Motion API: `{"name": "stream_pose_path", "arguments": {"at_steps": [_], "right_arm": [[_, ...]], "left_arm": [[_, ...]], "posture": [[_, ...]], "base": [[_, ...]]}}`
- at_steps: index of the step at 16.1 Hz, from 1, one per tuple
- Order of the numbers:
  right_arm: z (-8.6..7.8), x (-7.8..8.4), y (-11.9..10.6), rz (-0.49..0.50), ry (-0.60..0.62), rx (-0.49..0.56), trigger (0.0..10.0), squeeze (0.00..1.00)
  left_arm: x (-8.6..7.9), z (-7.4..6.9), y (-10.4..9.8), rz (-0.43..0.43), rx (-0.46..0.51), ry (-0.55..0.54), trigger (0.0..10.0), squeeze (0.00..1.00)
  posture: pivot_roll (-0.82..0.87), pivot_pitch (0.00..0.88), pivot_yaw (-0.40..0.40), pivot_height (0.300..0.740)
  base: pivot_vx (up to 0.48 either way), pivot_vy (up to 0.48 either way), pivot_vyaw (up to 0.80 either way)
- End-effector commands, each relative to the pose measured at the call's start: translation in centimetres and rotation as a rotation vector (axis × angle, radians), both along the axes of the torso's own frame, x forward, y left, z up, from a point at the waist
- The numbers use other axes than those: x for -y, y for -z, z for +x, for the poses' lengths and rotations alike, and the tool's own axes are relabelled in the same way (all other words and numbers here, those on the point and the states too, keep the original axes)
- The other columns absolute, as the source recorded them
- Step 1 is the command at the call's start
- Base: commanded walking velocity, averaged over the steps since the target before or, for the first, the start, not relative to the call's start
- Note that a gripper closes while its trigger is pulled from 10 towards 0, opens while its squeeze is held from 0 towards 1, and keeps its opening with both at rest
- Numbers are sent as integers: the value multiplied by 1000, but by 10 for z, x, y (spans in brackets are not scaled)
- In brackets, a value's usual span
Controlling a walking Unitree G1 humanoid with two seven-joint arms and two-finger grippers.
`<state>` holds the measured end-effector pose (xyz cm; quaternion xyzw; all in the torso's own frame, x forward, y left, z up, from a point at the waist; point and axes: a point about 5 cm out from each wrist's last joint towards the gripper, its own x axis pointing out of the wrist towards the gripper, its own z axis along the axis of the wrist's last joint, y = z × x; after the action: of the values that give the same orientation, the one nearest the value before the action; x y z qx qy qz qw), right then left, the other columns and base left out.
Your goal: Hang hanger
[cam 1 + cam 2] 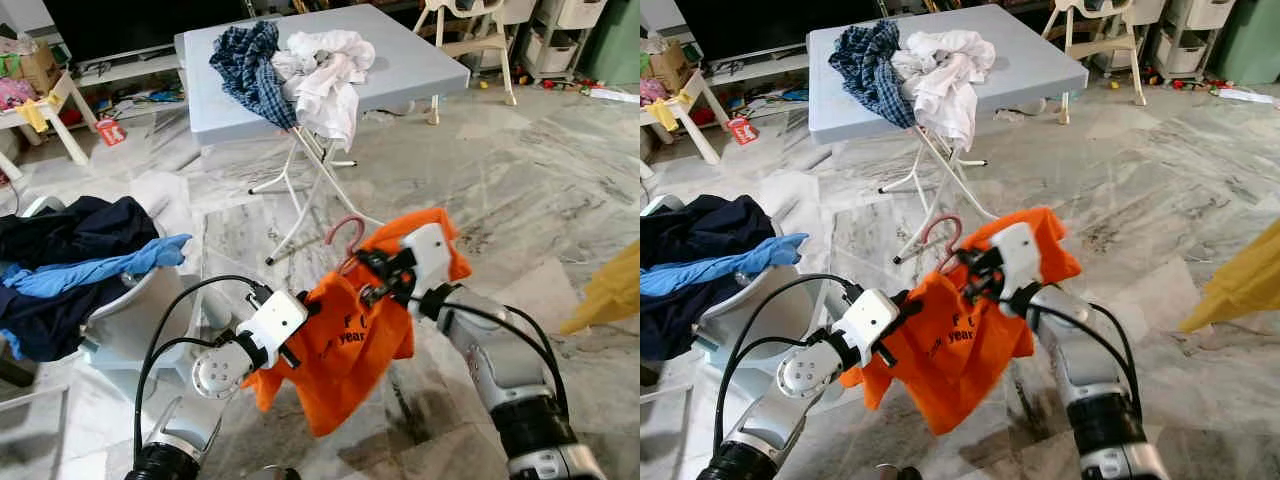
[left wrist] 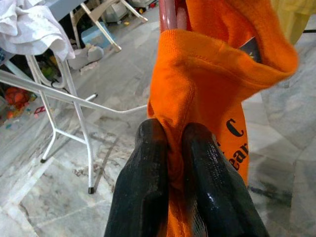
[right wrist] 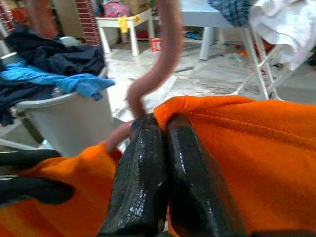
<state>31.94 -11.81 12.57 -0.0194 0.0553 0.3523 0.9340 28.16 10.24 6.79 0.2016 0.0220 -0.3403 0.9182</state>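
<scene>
Hanger point(image 1: 345, 232) is light, stiff pink plastic under a floppy orange shirt point(image 1: 345, 350); left claw point(image 2: 170, 163) pinches its shoulder and right claw point(image 3: 163, 148) its neckline by the hook, so steer by those.

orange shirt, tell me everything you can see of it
The orange shirt is soft knit fabric with dark lettering on the front, partly readable as "year". It hangs crumpled in the air above the marble floor, draped on a pink hanger whose hook rises behind it. The left end effector pinches one hemmed edge and the right end effector pinches the other side near the hanger's neck.
</scene>
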Motion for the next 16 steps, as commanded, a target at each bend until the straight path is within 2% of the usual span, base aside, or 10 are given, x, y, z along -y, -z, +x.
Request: {"name": "stream_pose_path", "arguments": {"at_steps": [1, 2, 3, 4, 8, 10, 13, 15, 16], "right_arm": [[-3, -5, -3, -10, -35, 9, 0, 0], [-1, -1, 0, -61, -2, 10, 8588, 0], [2, 4, 3, -91, 43, 4, 10000, 63], [4, 8, 2, -90, 66, -1, 10000, 1000], [16, 25, -7, -155, 169, 69, 10000, 1000], [17, 27, -11, -160, 152, 80, 10000, 1000], [19, 34, -25, -251, 37, 166, 10000, 1000], [18, 42, -34, -366, -80, 229, 10000, 1000], [18, 43, -35, -389, -106, 240, 10000, 1000]], "left_arm": [[-3, 3, -3, 0, 10, -2, 0, 0], [-3, 2, -2, 1, 9, 0, 0, 0], [-4, 2, -2, 3, 7, 1, 0, 0], [-6, 1, -1, 7, 4, 2, 0, 0], [-11, 2, -1, 31, 2, 18, 0, 0], [-13, 2, 0, 41, -1, 27, 0, 0], [-23, 5, -1, 78, 2, 48, 0, 0], [-31, 5, -3, 114, -2, 93, 0, 0], [-33, 5, -3, 120, -3, 100, 0, 0]], "posture": [[-61, 28, 86, 740], [-60, 27, 84, 740], [-58, 28, 83, 740], [-57, 27, 84, 740], [-56, 27, 85, 740], [-54, 23, 90, 740], [-54, 23, 89, 740], [-53, 23, 87, 740], [-53, 25, 87, 740]], "base": [[0, 0, 0], [0, 0, 0], [0, 0, 0], [0, 0, 0], [0, 0, 0], [0, 0, 0], [0, 0, 0], [0, 0, 0], [0, 0, 0]]}}
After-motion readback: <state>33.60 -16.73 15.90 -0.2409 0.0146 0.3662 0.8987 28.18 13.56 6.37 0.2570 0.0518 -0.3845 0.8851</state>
